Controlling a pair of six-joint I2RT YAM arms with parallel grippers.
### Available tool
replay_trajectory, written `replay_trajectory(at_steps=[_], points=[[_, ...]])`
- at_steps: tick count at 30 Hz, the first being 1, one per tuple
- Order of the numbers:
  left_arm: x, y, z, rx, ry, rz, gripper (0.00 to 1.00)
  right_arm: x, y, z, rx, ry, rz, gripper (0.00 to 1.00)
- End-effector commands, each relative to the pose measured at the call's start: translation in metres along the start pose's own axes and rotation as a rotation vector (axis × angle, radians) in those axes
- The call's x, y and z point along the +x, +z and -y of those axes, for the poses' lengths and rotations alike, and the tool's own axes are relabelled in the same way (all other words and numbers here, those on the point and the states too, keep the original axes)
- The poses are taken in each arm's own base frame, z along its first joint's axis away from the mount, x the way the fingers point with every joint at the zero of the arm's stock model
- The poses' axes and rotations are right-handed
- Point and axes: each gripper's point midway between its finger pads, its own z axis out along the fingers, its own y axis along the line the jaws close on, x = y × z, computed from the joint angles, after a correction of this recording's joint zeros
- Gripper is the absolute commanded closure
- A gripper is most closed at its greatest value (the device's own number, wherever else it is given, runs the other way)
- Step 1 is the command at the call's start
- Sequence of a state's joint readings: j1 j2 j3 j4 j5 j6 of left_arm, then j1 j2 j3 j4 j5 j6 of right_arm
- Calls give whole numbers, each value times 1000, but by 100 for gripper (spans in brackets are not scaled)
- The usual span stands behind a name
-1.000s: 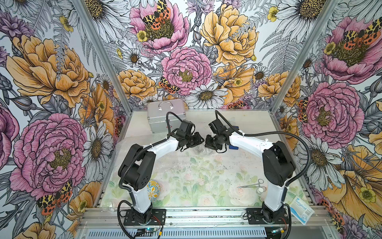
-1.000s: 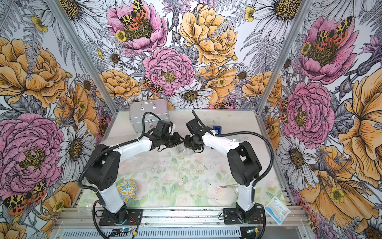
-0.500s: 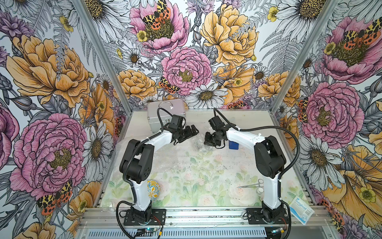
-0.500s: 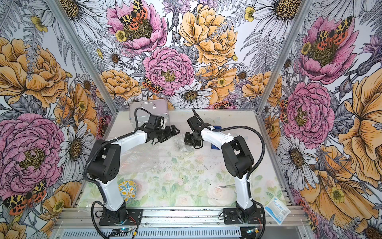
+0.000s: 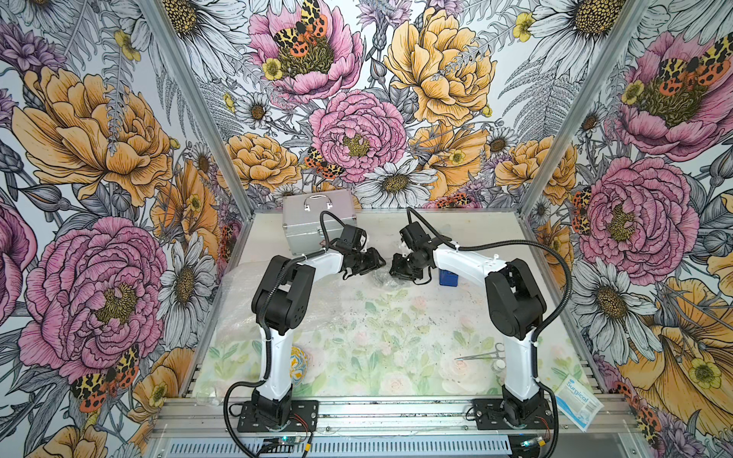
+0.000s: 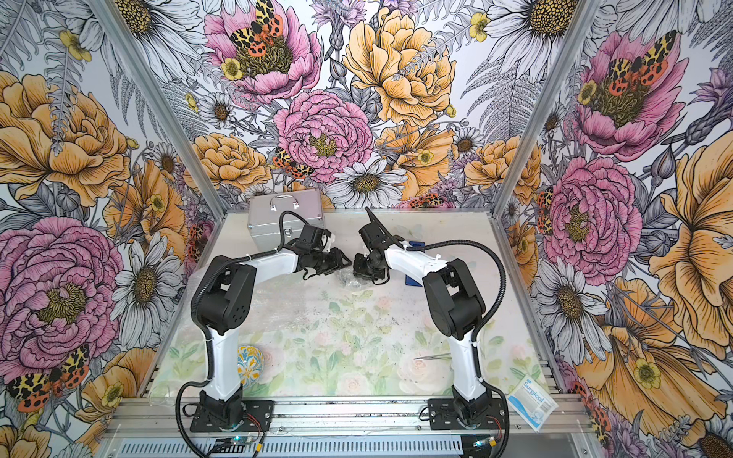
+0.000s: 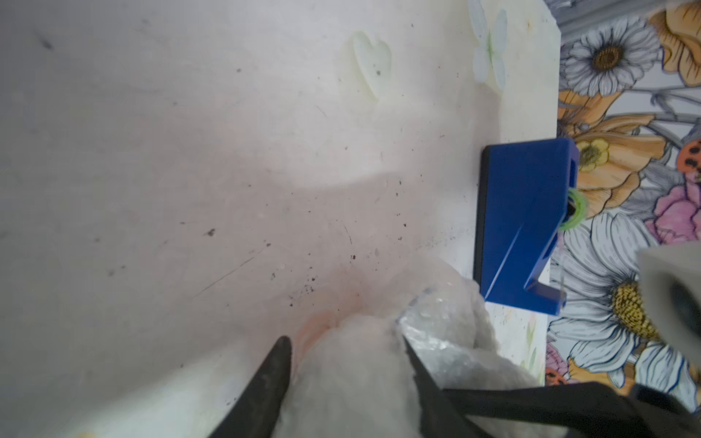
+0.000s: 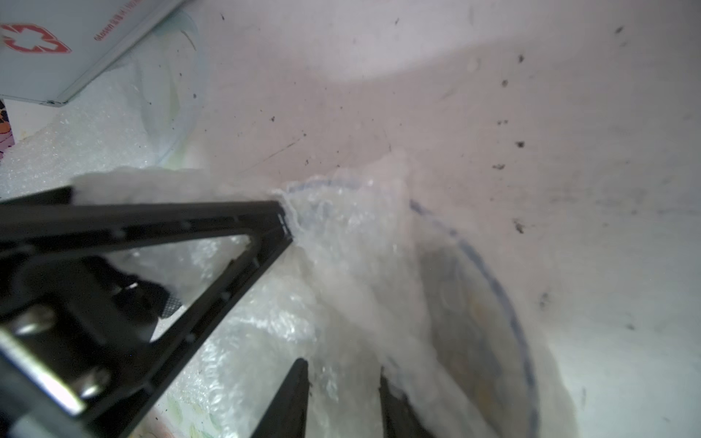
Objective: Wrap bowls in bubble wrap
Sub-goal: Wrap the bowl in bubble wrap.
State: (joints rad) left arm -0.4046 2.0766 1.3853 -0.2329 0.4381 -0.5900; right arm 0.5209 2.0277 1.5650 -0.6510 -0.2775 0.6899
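Our left gripper (image 7: 343, 341), wide a moment ago, now clamps bubble wrap (image 8: 341, 242) over 1 bowl (image 8: 474, 311), so folding proceeds; the right gripper (image 8: 341, 366) stands narrow, hold unclear.

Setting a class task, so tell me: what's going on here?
The left gripper and right gripper meet at the table's far middle over one bowl bundled in wrap. Wrap lies between each one's jaws; whether either grips it is unclear. A second bowl sits bare beside the left arm.
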Motion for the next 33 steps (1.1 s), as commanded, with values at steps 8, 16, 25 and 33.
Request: replay_trajectory(at_steps=[8, 16, 25, 33], points=[[42, -23, -11, -74, -200, 64, 79, 42, -67, -22, 78, 81, 131, 75], [84, -40, 4, -103, -266, 137, 82, 45, -45, -36, 76, 66, 94, 77], [91, -41, 7, -96, -296, 156, 85, 75, -22, 6, 184, 101, 37, 85], [92, -66, 6, -80, -249, 64, 35, 75, -2, -1, 68, -51, -72, 88]])
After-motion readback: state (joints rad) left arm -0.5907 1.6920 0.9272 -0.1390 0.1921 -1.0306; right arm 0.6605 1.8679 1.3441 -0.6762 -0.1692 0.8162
